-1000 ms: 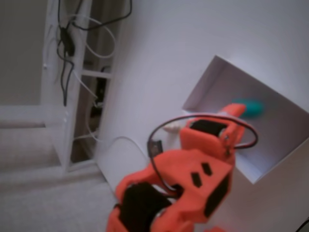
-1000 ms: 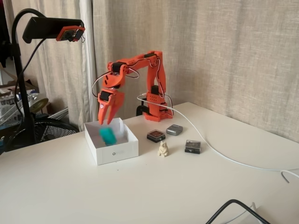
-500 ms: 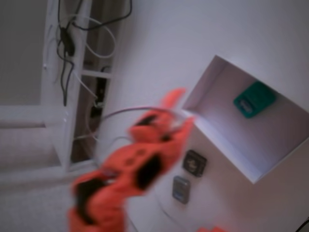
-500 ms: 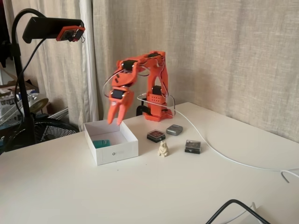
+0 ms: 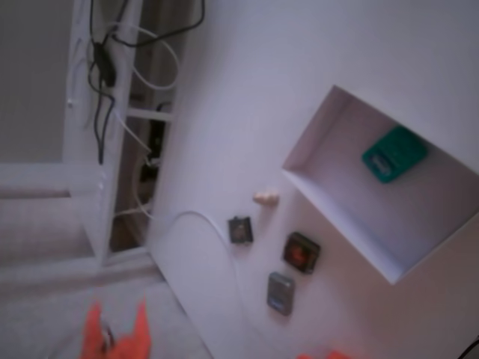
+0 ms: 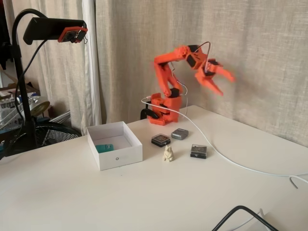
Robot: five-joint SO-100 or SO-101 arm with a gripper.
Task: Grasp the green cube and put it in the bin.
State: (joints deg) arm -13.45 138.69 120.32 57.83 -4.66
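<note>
The hand [image 6: 222,83] hangs spread and empty (green cube [image 5: 394,153] lies in the bin [image 6: 121,158]).

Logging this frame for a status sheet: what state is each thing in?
Small teal-green cube: lying inside the bin, released.
Shallow white rectangular bin: open-topped, holding only the cube.
Orange two-finger gripper: open, empty, raised away from the bin.
Small cream figurine: upright on the table.

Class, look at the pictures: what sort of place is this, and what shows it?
Probably a home room: beige fabric curtains, a dark floor fan, a white table.
</note>
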